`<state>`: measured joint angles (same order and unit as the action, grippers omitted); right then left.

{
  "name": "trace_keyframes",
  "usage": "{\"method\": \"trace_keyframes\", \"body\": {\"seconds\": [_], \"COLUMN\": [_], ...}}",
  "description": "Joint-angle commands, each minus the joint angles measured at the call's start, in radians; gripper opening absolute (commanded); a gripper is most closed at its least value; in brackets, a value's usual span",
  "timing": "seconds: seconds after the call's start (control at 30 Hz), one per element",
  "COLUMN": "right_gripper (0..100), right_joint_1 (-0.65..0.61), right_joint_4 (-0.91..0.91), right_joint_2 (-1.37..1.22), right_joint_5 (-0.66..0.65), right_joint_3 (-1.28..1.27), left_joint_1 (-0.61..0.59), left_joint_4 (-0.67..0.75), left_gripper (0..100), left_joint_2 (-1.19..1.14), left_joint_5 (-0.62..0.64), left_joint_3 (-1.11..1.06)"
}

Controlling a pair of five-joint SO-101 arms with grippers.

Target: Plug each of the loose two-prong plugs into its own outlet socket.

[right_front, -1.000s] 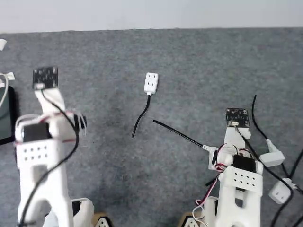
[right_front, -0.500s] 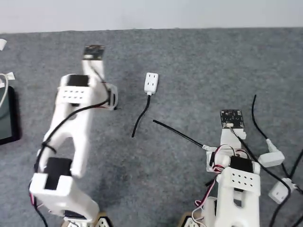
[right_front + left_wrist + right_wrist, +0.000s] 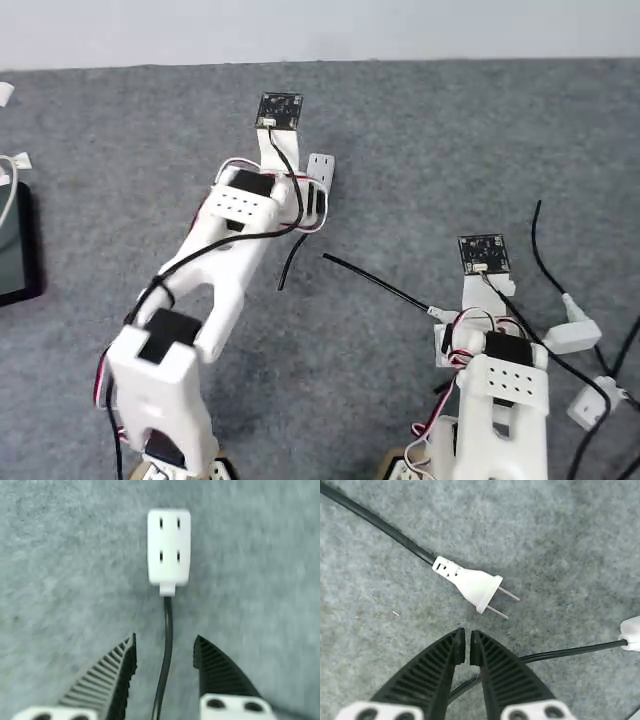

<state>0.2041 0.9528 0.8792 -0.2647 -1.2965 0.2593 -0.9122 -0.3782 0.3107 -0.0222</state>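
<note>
Covering the table (image 3: 450, 130) is a grey, felt-like nap. Toward its far middle lies the socket block (image 3: 169, 547), a smooth white plastic oblong with rounded corners and two pairs of narrow slots, from whose near end runs a thin black cord (image 3: 166, 630). The left pincer (image 3: 165, 645) has ribbed black fingers partly open. It straddles that cord just short of the block and grips nothing; whether a finger touches the cord cannot be told. Right of centre and nearer lies the plug (image 3: 475, 586), a tapered white body with two bare metal prongs (image 3: 502, 602) and a glossy black cable (image 3: 380, 522) leading away to the far left. The right pincer (image 3: 467, 639) is just beside the plug, its serrated fingers pressed almost together on nothing. Another white plug (image 3: 575, 335) lies near the table's right edge.
</note>
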Motion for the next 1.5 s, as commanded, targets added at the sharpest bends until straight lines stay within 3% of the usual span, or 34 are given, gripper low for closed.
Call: {"method": "trace_keyframes", "body": {"seconds": [0.0,0.33,0.77,0.93,1.23,1.4,1.47], "right_gripper": [1.9,1.9,1.9,1.9,1.9,1.9,1.9], "right_joint_1": [-0.01,-0.012,-0.012,-0.012,-0.012,-0.013,-0.013], "right_joint_4": [-0.01,-0.007,-0.005,-0.005,-0.005,-0.007,-0.008], "right_joint_2": [0.004,0.002,-0.001,-0.001,-0.001,-0.001,-0.001], "right_joint_5": [-0.037,-0.054,-0.054,-0.054,-0.054,-0.054,-0.054], "right_joint_3": [0.005,0.005,0.003,0.003,0.003,0.003,0.003], "left_joint_1": [0.006,-0.017,-0.002,-0.009,0.0,0.0,0.008], "left_joint_4": [0.12,0.109,-0.092,-0.184,-0.535,-0.813,-0.848], "left_gripper": [14,14,14,0,1,1,1], "left_joint_2": [-0.091,-0.45,-0.718,-0.786,-0.816,-0.827,-0.827], "left_joint_5": [0.055,0.051,0.049,0.049,0.055,0.16,0.18], "left_joint_3": [0.117,0.455,0.906,1.027,1.274,1.504,1.52]}}
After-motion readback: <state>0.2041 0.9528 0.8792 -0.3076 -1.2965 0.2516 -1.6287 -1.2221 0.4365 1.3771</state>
